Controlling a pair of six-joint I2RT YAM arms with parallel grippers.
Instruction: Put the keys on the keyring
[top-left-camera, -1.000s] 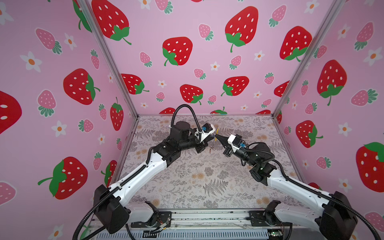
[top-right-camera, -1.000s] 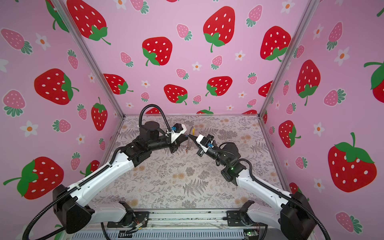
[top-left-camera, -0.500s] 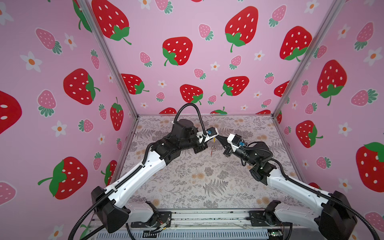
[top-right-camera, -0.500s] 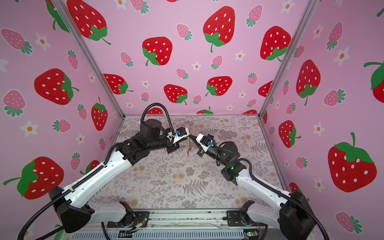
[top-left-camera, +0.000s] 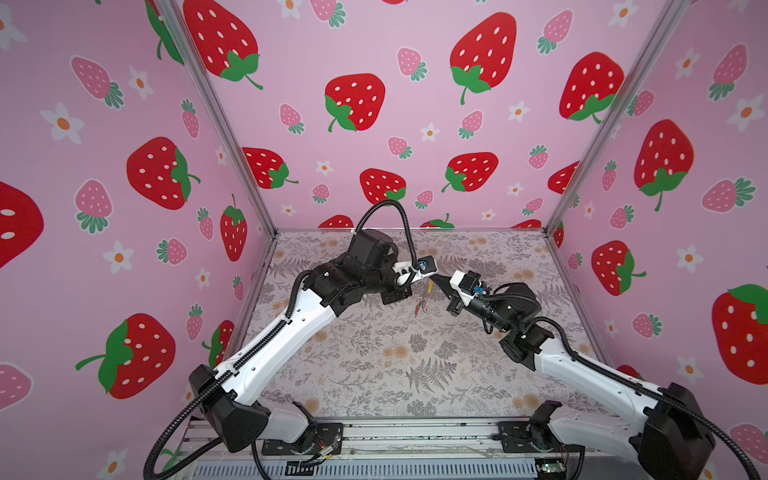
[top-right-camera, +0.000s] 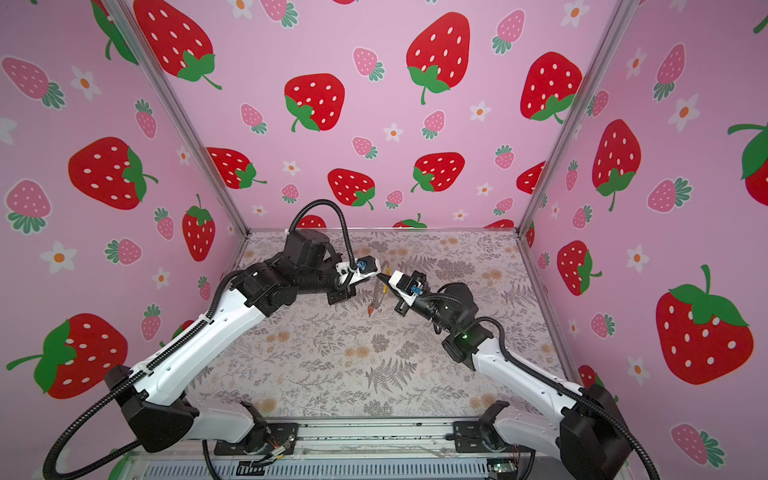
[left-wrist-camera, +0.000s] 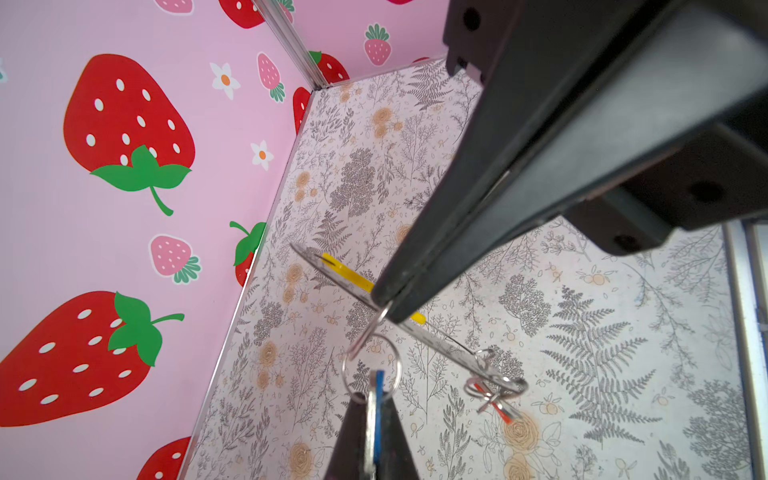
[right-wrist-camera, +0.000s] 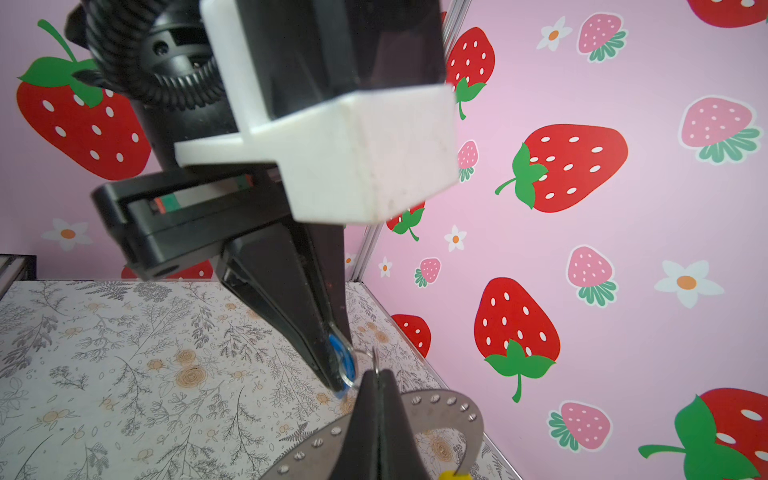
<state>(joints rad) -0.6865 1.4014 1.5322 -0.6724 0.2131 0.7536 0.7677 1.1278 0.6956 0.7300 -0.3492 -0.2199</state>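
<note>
In both top views the centre of the frame is taken up by the left gripper (top-left-camera: 434, 274) and right gripper (top-left-camera: 440, 280), set tip to tip above the mat (top-left-camera: 374, 365). The blue key (left-wrist-camera: 377, 395) is pinched in the former, and the keyring (top-left-camera: 431, 285) is gripped by the latter and hung below. The lower corners are barred by the slanted left arm (top-left-camera: 282, 340) and right arm (top-left-camera: 582, 374). Open mat is left at lower centre between the arms, and right of centre up to the rear wall (top-left-camera: 374, 124).
</note>
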